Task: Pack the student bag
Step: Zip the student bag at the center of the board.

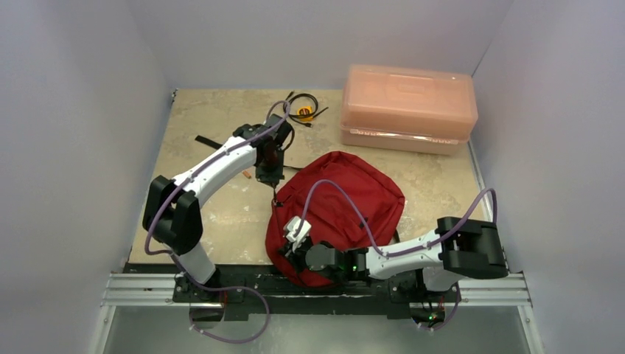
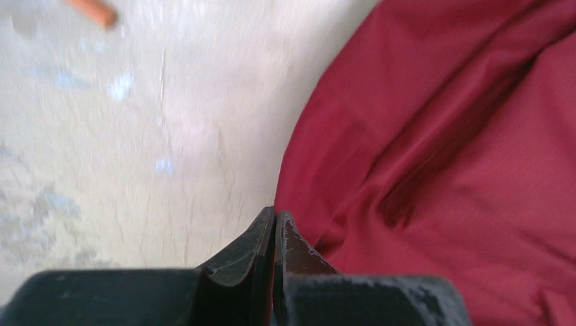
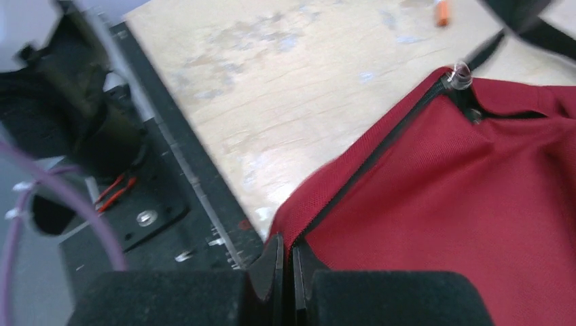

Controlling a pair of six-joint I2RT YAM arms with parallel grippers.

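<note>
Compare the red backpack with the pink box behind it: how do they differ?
The backpack is dark red, soft and slumped; the box is pale pink, translucent, rigid and rectangular. The backpack lies mid-table; the box sits at the far edge. Both rest on the table.

The bag (image 1: 372, 190) is plain dark red, with a black zipper (image 3: 367, 166) along its edge. The table (image 1: 214, 133) is beige, mottled with grey-brown marbling. The box (image 1: 407, 107) is translucent pinkish orange. The left arm (image 1: 214, 166) and right arm (image 1: 409, 251) are white with black joints and purple cables (image 1: 324, 182). The left tool (image 2: 275, 214) and right tool (image 3: 285, 241) are black. A small object (image 2: 92, 10) is orange.
</note>
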